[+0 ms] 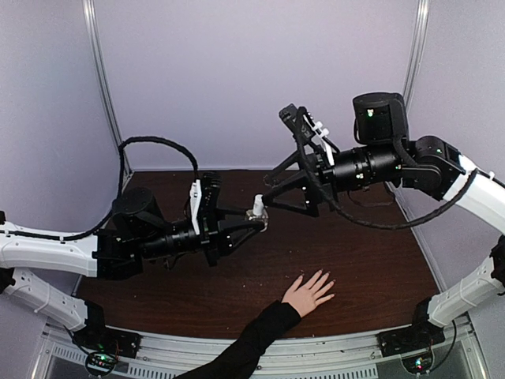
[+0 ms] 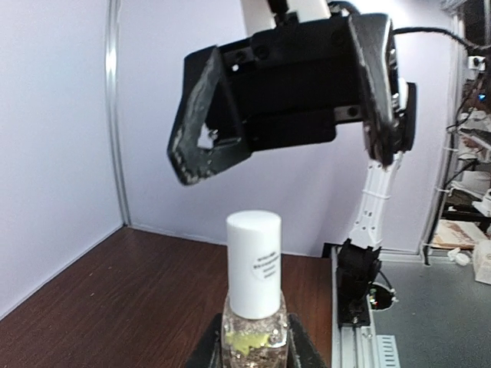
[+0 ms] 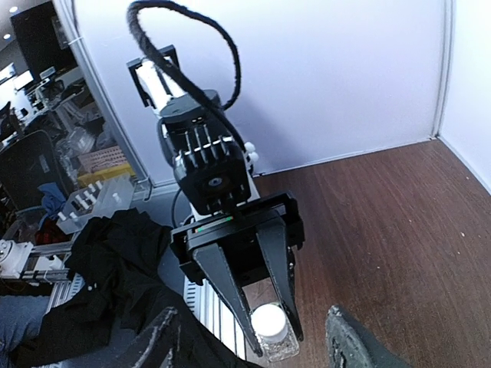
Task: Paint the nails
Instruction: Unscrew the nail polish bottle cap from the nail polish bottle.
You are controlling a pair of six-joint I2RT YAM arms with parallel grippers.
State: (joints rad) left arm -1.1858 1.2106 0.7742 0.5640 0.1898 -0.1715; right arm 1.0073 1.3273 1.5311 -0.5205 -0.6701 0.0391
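Uncapping step, I judge. My left gripper (image 1: 257,226) is clenched on the small clear glass bottle (image 2: 254,318). My right gripper (image 2: 288,157) is released, hanging just short of its white cylindrical cap (image 2: 254,257). Next I must seat those fingers squarely around the cap. The pale nails (image 1: 325,281) rest near the dark wooden table's (image 1: 379,268) near edge.

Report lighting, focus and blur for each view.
Top external: soft, even light; hand and dark table sharp. Left wrist: bottle crisp, its label print too small to read. Right wrist: right pincer blurred at the bottom edge, bottle beyond in focus.
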